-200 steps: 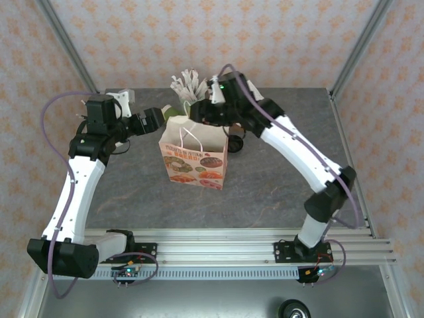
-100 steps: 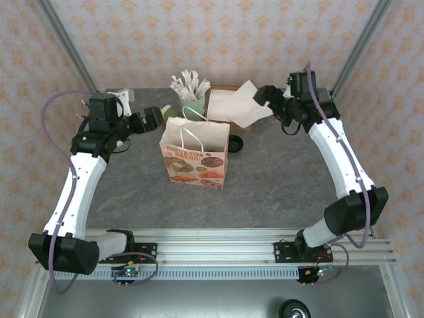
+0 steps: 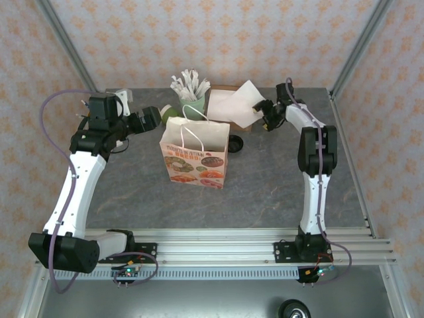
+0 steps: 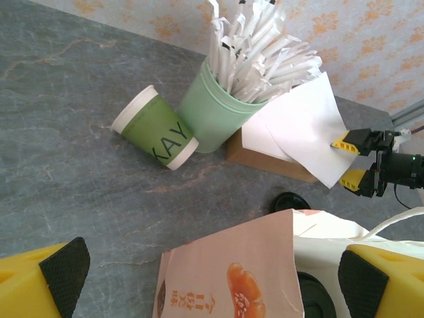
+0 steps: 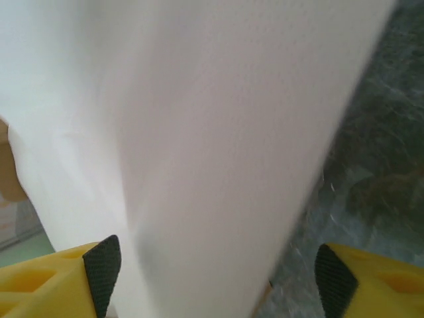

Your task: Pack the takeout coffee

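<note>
Takeout coffee (image 4: 317, 301): inside the paper bag (image 3: 195, 159), low against its right inner wall. Just the round black lid shows through the bag's mouth in the left wrist view; the cup body is hidden.
Which way it points: lid up toward the bag's opening, by my reading.
Long axis: I judge it near vertical, base on the bag's floor. The lid looks round rather than edge-on, but a slight lean cannot be ruled out.
Left fingers (image 4: 61, 273): spread wide, holding nothing, hovering just short of the bag's left top edge.
Right fingers (image 4: 346, 143): parted on either side of the outer corner of the white napkin (image 4: 298, 132), not yet pinched on it.
Napkin: sticks out of the brown box (image 4: 262, 158), which touches the pale green cup of wrapped sticks (image 4: 212, 116).
Risk 1: the bag is tall and light. A brush from the left fingers, or a napkin pushed in too hard, could tip it, and the coffee could fall over inside and leak at the lid.
Risk 2: a sideways pull on the napkin may drag out several sheets or shift the box into the pale cup, spilling the sticks.
Risk 3: the lidless cup (image 4: 156, 136) lies on its side on the desk (image 4: 66, 99), leaning on the pale cup. It could roll if that cup moves.
Loose lid (image 4: 289, 201): flat on the desk just to the right of the bag, apart from the coffee.
</note>
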Controlling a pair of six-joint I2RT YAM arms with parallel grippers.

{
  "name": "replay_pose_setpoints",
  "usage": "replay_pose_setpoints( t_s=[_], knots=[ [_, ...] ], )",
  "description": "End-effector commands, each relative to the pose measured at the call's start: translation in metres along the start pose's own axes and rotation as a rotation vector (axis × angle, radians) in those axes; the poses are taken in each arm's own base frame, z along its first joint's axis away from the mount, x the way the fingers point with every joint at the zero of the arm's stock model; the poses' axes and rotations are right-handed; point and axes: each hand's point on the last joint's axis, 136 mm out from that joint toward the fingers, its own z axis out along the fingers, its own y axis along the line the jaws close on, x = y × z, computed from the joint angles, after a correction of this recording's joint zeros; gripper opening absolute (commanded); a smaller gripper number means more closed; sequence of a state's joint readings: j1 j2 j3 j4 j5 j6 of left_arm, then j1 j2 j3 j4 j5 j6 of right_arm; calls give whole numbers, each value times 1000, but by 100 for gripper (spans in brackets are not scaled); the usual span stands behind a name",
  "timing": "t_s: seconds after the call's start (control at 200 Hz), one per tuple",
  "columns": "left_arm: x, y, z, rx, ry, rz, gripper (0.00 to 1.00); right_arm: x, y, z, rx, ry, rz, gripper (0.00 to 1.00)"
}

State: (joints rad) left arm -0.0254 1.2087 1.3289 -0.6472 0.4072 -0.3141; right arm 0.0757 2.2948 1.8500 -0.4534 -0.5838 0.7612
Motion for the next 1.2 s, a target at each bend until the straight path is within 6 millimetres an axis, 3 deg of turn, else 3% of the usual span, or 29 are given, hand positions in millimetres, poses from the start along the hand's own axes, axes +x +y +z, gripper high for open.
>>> replay_pose_setpoints(
  t_s=[0.0,0.12,0.19,0.27,0.35,0.44,0.605,0.756,0.876,1.026,1.111,1.196],
  knots=[
    [-8,6,-18,-54,-50,-2,100,-18,33,-13,-80,-75,-37,58],
    [-9,7,-22,-62,-64,-2,100,-24,36,-22,-57,-113,-124,22],
    [-14,6,-24,-61,-80,5,100,-24,42,-33,-58,-131,-173,10],
    [-24,-1,-31,-41,-122,20,100,-23,52,-55,-58,-183,-239,0],
    [-36,-10,-36,-6,-167,41,100,-20,65,-80,-93,-214,-284,0],
    [-48,-31,-42,88,-191,82,100,-5,93,-111,-202,-208,-340,0],
    [-59,-98,-68,358,-228,369,100,63,148,-191,-343,-194,-607,0],
    [-45,-156,-86,501,-352,828,100,133,183,-263,-492,-174,-808,0],
    [-35,-197,-89,649,-384,1019,100,186,201,-310,-564,-174,-974,0],
    [-40,-219,-89,738,-389,1115,100,246,221,-356,-721,-161,-1124,0],
    [-45,-227,-89,771,-377,1120,100,280,227,-371,-790,-122,-1203,0],
    [-33,-239,-95,861,-332,1139,100,306,233,-379,-848,-88,-1251,0]
  ],
)
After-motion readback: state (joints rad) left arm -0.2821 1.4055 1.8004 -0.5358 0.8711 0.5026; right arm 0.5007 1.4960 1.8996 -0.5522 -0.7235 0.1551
